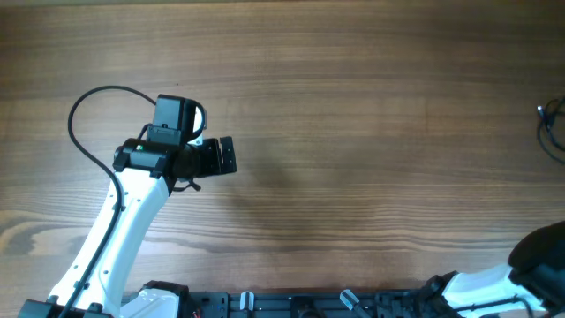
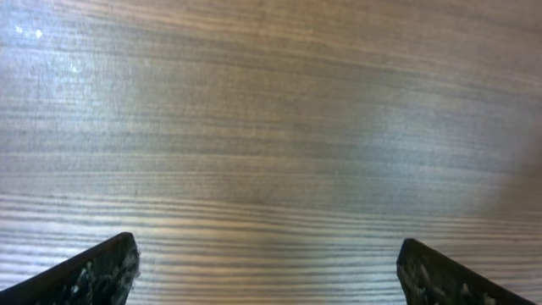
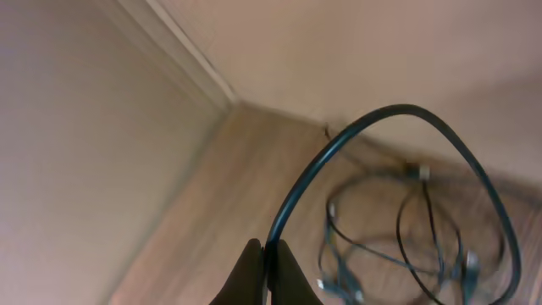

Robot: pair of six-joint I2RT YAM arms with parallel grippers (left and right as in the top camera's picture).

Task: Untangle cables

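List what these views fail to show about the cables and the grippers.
1. Cables: overhead, cut by the right edge; only a few strands show.
2. Tangle: right wrist, blurred; crossings and plug ends unreadable.
3. Right gripper, shut on a cable loop: off the overhead frame, lower right.
4. Left gripper, open: left wrist, fingertips cut by the bottom edge.

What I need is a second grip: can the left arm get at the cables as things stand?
Probably not: the left gripper hangs open far left over the table, the cables lie at its far right edge. Nothing blocks it but distance.
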